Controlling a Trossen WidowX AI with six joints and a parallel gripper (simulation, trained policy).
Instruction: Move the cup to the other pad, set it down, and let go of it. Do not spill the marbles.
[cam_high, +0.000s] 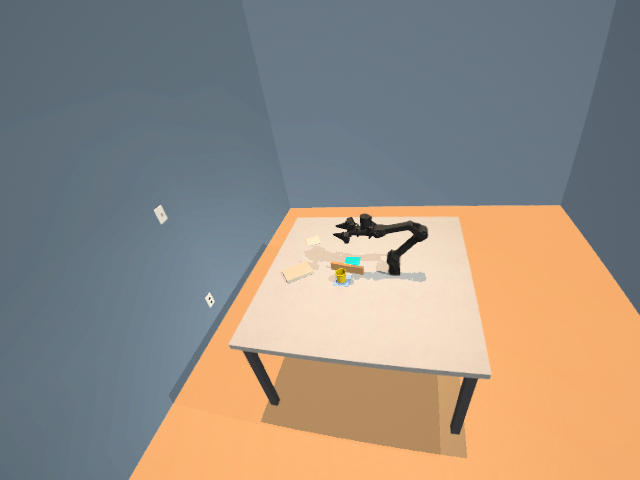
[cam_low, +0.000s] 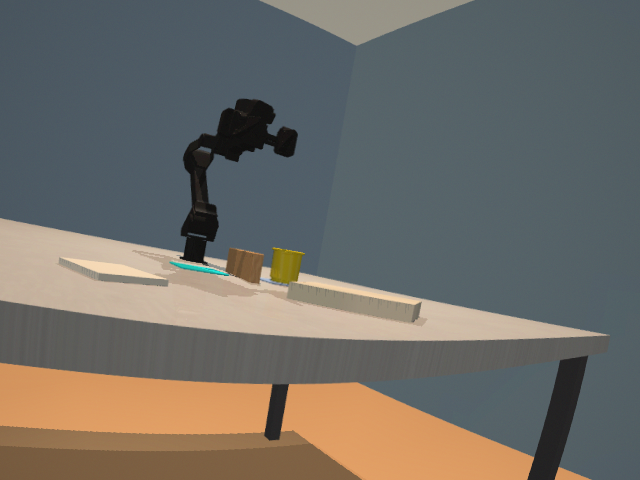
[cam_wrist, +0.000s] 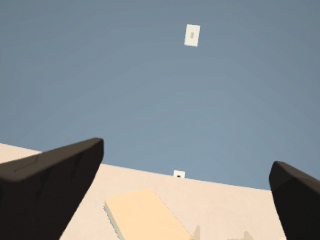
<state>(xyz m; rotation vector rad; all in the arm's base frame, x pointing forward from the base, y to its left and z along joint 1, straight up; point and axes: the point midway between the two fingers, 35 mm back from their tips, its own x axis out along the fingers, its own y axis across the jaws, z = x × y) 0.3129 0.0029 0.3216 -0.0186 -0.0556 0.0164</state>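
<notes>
The yellow cup stands upright on the light blue pad. The cyan pad lies on the other side of a low wooden barrier, with nothing on it. My gripper is open and empty, high above the table and well away from the cup. Its two fingers stand wide apart in the wrist view, where neither the cup nor the pads show. The marbles cannot be made out in any view.
The wooden barrier stands between the two pads, close to the cup. A thick cream block lies beyond the cup, away from the arm's base. A smaller, thin cream slab lies farther back.
</notes>
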